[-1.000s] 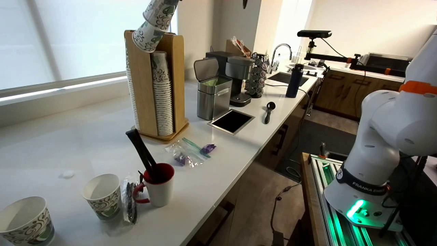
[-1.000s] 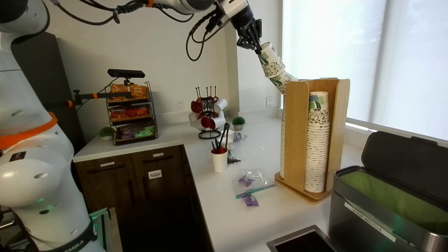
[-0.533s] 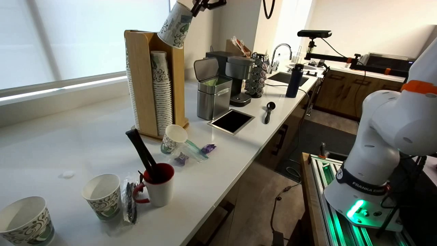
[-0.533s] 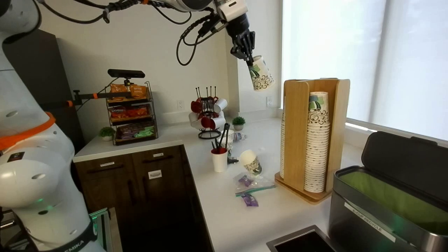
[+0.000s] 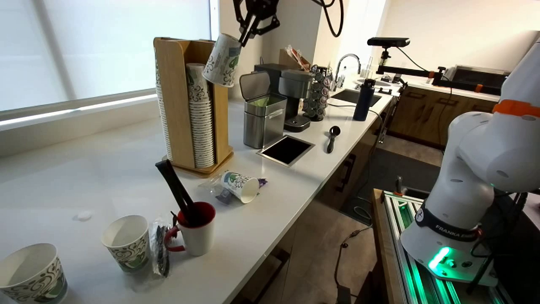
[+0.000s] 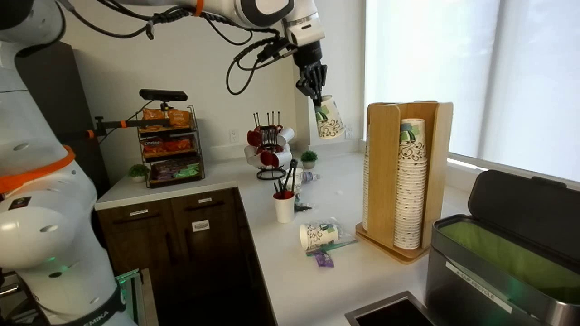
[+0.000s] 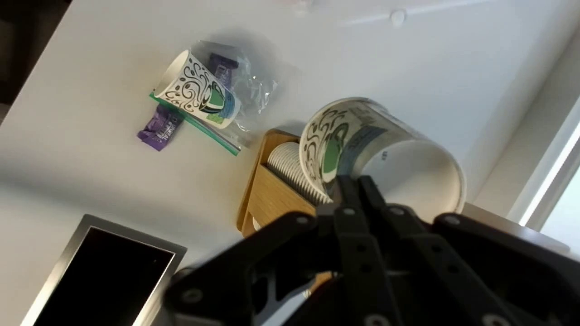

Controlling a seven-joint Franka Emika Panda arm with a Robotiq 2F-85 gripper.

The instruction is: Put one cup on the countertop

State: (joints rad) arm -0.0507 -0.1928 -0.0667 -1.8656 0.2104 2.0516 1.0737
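Observation:
My gripper [image 7: 355, 179] is shut on the narrow base edge of a white paper cup [image 7: 350, 140] with a green-grey pattern. This cup hangs tilted, mouth down, in the air beside the wooden cup holder [image 5: 174, 105]; it shows in both exterior views [image 5: 221, 62] [image 6: 330, 119]. The gripper also shows above it [image 5: 243, 42] [image 6: 317, 103]. A like cup [image 7: 199, 90] lies on its side on the pale countertop [image 5: 101, 181], over a clear plastic bag, in front of the holder; it shows in both exterior views [image 5: 238, 185] [image 6: 319, 235].
Two more paper cups [image 5: 128, 242] [image 5: 38, 276] stand upright near a white-and-red mug [image 5: 199, 237] with black utensils. A square cutout [image 5: 287, 150], a metal bin [image 5: 265, 120] and a coffee machine [image 5: 293, 90] stand along the counter. A purple wrapper [image 7: 159, 129] lies by the bag.
A second second-ago cup, joined to the held one, has come off, dropped onto the bag and rolled onto its side. My gripper has moved lower and away from the holder's top.

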